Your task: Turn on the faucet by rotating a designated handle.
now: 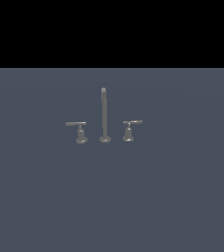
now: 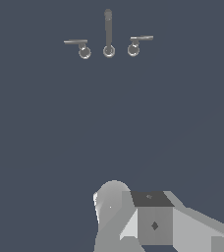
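Observation:
The faucet is a small grey metal set on a flat grey-blue surface. Its tall thin spout rod point(image 1: 104, 114) stands between two short levers. The handle point(image 1: 77, 125), on the exterior view's left, has a straight level bar on a short post with a round base. The twin lever point(image 1: 130, 123), on the exterior view's right, has a slightly upward-slanted bar. The wrist view shows the handle point(image 2: 77, 43), the spout rod point(image 2: 108, 30) and the twin lever point(image 2: 139, 40) far off. Only my gripper's grey housing point(image 2: 153, 221) shows there, well away from the faucet. Its fingers are hidden.
The grey-blue surface point(image 1: 112, 197) spreads flat all around the faucet. A black band fills the top of the exterior view. No other object shows.

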### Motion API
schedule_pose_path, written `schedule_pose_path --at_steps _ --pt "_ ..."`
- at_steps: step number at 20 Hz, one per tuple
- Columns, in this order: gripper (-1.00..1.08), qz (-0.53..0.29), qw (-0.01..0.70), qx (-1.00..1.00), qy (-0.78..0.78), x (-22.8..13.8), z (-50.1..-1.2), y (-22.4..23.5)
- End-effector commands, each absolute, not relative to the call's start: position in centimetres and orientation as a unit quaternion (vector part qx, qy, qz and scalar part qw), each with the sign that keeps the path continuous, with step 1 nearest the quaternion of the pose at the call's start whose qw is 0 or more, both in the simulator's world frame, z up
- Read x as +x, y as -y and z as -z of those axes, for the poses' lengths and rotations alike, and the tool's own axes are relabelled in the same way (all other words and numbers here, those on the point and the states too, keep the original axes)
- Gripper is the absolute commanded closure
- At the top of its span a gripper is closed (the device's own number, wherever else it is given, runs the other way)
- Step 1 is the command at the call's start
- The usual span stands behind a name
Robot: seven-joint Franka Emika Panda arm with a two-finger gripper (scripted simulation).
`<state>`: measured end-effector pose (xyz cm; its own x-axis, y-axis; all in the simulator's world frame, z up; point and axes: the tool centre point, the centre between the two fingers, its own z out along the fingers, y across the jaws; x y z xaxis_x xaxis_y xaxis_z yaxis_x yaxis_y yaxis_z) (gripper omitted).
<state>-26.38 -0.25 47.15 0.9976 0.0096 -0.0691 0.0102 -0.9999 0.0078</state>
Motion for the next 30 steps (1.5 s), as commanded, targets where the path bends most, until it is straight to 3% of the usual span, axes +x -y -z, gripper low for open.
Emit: schedule_pose_path --at_steps 1,14,30 --pt "1.08 0.035 0.004 0.999 -0.005 -26.4 -47.2 0.2" --pt "1.08 0.033 0.004 0.999 0.037 -25.7 -45.0 -1.8" --pt "1.08 0.028 0.002 0.983 0.183 -21.7 -37.5 -8.7"
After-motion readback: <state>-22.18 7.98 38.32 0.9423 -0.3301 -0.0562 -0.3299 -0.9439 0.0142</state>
